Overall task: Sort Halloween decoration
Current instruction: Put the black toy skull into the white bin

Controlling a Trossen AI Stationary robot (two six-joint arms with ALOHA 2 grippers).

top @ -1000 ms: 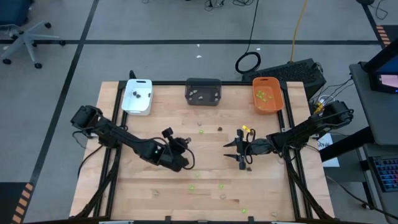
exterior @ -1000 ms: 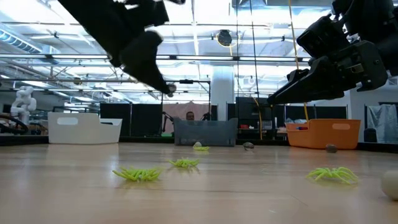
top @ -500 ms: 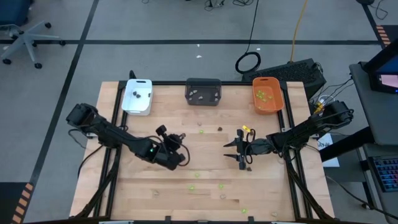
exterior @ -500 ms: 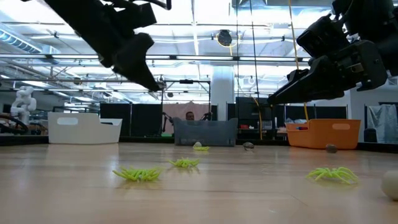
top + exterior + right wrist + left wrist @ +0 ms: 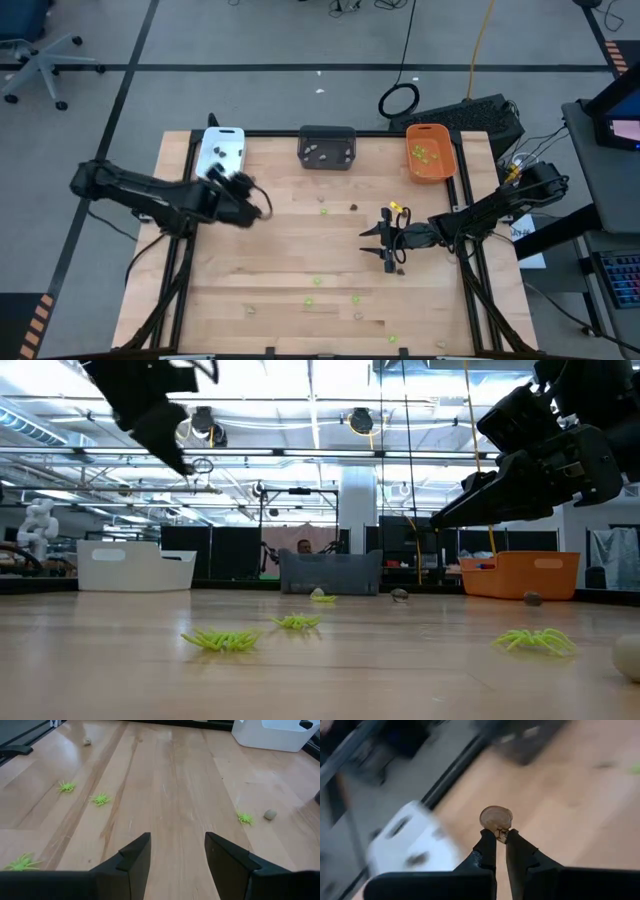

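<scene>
Two dark, cable-wrapped jointed arms

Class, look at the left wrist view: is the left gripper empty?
No. The left gripper is shut on a small brown skull, pinched between its fingertips above the table.

We see three trays (image 5: 326,146), two arms (image 5: 150,195), four green spiders (image 5: 100,799) near the right gripper (image 5: 176,855)

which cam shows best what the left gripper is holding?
Left wrist view: the left gripper is shut on a brown skull piece, seen close up. In the high view the gripper is near the white tray, piece hidden. Low view shows only the arm.
</scene>
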